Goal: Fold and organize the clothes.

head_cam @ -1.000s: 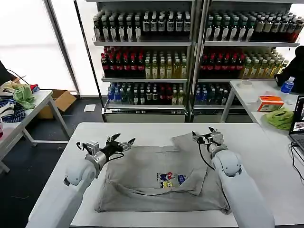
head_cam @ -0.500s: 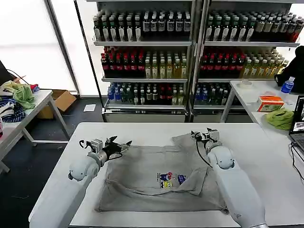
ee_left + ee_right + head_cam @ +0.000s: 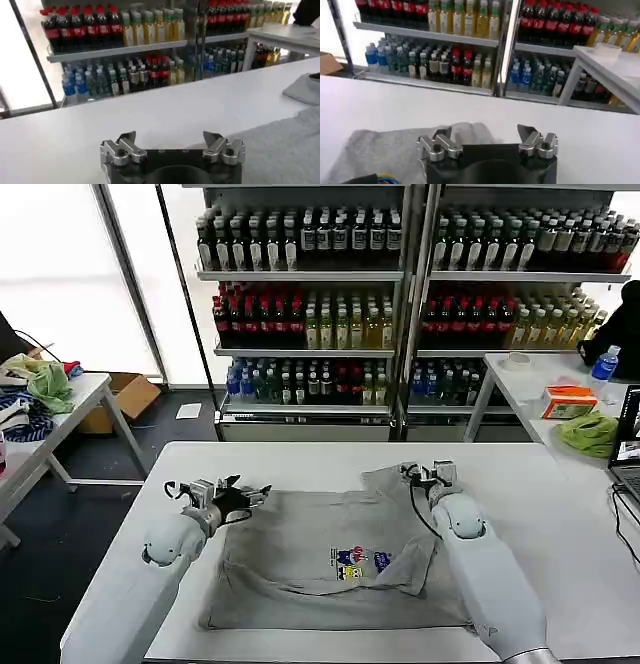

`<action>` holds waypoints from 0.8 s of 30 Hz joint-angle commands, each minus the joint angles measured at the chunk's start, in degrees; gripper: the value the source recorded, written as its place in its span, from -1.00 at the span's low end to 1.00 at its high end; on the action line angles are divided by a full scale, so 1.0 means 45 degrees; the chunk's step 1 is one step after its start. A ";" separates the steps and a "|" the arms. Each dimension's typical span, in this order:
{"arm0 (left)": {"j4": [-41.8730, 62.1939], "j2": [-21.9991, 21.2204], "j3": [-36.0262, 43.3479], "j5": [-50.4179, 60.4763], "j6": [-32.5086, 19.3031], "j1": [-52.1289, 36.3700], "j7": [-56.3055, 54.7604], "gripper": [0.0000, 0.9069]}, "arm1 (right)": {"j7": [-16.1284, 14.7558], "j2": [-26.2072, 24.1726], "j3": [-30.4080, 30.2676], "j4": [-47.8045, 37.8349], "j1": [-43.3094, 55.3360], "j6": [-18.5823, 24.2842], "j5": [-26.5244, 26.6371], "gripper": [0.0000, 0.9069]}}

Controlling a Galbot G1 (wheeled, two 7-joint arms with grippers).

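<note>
From the head view, a grey shirt [image 3: 335,559] lies spread on the white table [image 3: 560,524]. The left gripper [image 3: 243,496] sits spread at its left shoulder, the right gripper [image 3: 425,475] at its folded sleeve. In both wrist views, the jaws stand apart, empty.

Head view: high vantage, facing forward and down across the white table [image 3: 300,456] toward the bottle shelves [image 3: 300,304].

Left wrist view: low, close above the table surface, looking out over the left gripper [image 3: 172,148] toward the same shelves.

Right wrist view: equally low and close, looking past the right gripper [image 3: 487,142].

All three views share the tabletop, grey shirt [image 3: 330,559] and shelving.
</note>
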 commanded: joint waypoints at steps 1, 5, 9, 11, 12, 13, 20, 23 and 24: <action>0.0185 -0.0025 0.0009 0.0087 0.0134 -0.0007 -0.0037 0.84 | 0.0040 0.0092 0.0033 -0.0163 -0.0046 -0.0022 -0.0022 1.00; 0.0232 0.0015 -0.0044 0.0085 0.0173 0.0021 -0.0072 0.71 | 0.0081 0.0123 0.0012 -0.0080 -0.0117 -0.0106 -0.0023 1.00; 0.0354 0.0033 -0.0093 0.0090 0.0174 0.0032 -0.0128 0.44 | 0.0082 0.0194 -0.0007 -0.0139 -0.0144 -0.0106 -0.0066 1.00; 0.0393 0.0040 -0.0095 0.0101 0.0177 0.0059 -0.0131 -0.09 | 0.0085 0.0231 -0.0022 -0.0149 -0.0162 -0.0110 -0.0070 1.00; 0.0391 0.0026 -0.0093 0.0102 0.0188 0.0079 -0.0130 -0.24 | 0.0083 0.0241 -0.0029 -0.0154 -0.0165 -0.0126 -0.0072 1.00; 0.0389 0.0018 -0.0093 0.0103 0.0204 0.0084 -0.0135 -0.49 | 0.0083 0.0245 -0.0036 -0.0158 -0.0164 -0.0128 -0.0072 1.00; 0.0369 -0.0070 -0.0073 0.0133 0.0267 0.0123 -0.0138 -1.00 | 0.0115 0.0266 0.0022 -0.0124 -0.0327 -0.0173 -0.0004 -0.18; 0.0320 -0.0057 -0.0067 0.0138 0.0270 0.0202 -0.0118 -0.98 | 0.0141 0.0237 0.0112 0.0039 -0.0520 -0.0174 0.0035 -0.96; 0.0318 -0.0059 -0.0068 0.0158 0.0253 0.0231 -0.0104 -0.98 | 0.0178 0.0236 0.0151 0.0080 -0.0581 -0.0173 0.0044 -0.96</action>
